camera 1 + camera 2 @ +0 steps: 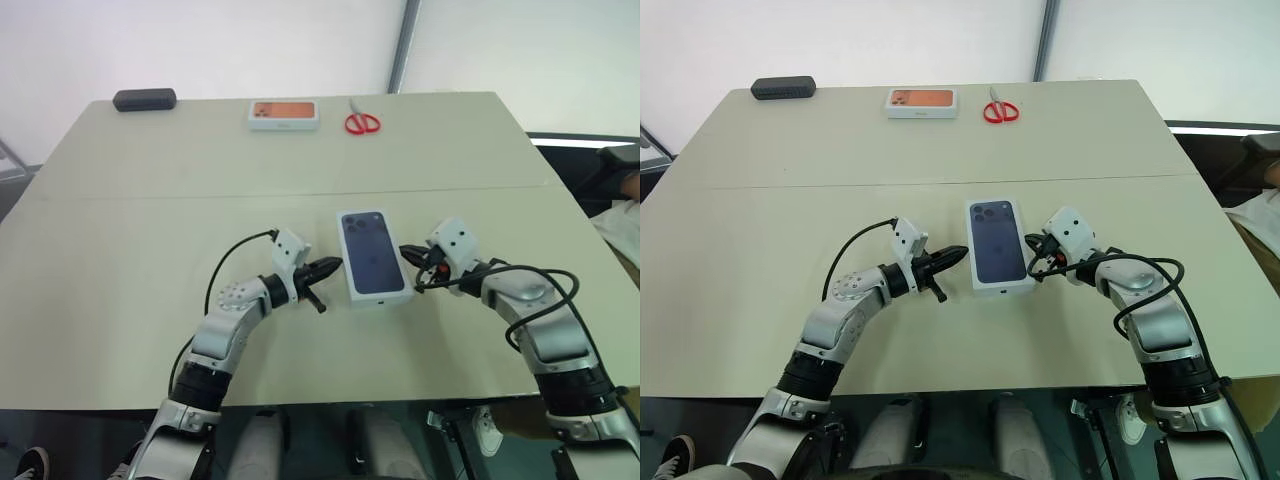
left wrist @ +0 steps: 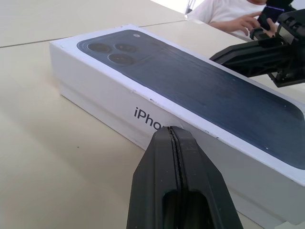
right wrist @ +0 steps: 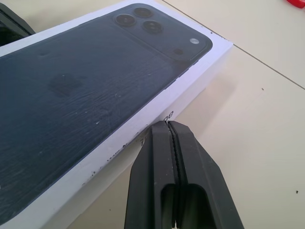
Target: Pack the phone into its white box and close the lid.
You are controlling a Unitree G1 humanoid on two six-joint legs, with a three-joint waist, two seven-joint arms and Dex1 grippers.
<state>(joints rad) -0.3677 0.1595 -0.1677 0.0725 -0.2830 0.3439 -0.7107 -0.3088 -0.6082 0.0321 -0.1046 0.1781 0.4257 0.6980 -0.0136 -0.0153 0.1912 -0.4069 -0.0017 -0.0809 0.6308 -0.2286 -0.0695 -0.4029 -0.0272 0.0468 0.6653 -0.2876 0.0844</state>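
White lid [image 1: 375, 254] on one box, two closed grippers beside

On the table [image 1: 150, 220]: two phone boxes — one with its lid [image 1: 373, 253] on, near the table's middle; one orange-topped box [image 1: 284, 113] by the far edge. One pair of red scissors [image 1: 362, 121] just beside the orange-topped box. One black case [image 1: 144, 99] at the far left corner.

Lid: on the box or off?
On. The lid sits flat, picture side up, over the white box; a seam runs along the side wall.
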